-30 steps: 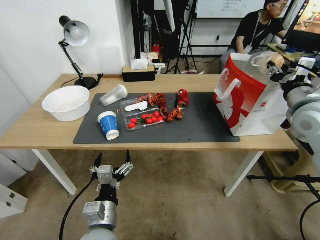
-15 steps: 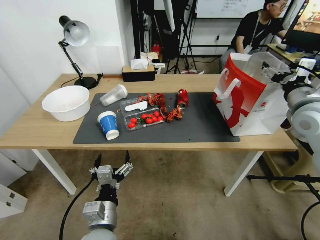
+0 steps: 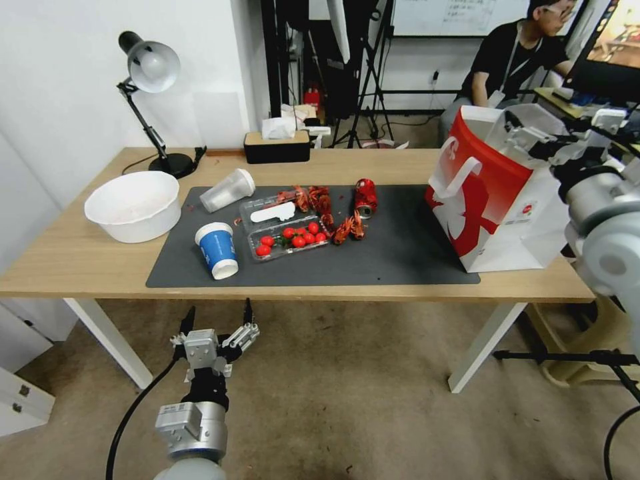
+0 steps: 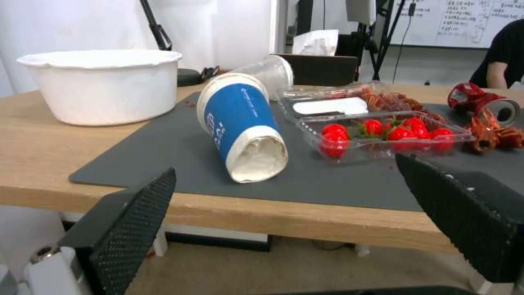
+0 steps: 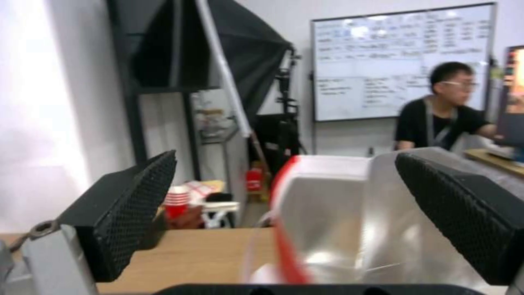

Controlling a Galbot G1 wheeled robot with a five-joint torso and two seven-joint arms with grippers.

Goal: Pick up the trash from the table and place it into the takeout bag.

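Right gripper [image 3: 533, 137] is up at the upper right of the frame, spread wide and empty over the mouth of the takeout bag [image 3: 497, 200]. Left gripper [image 3: 217, 323] hangs low at the bottom left, also wide open, below the table [image 3: 73, 257] edge. The blue cup [image 3: 217, 249], clear cup [image 3: 227, 190] and red can [image 3: 365, 197] lie on the grey mat [image 3: 393, 257] mid-frame, with the white bowl [image 3: 133, 205] at left.

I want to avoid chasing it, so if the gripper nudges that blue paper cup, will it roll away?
Probably: the blue paper cup lies on its side on the mat. Being tapered, it would likely curve. It looks empty, so probably light and crushable.
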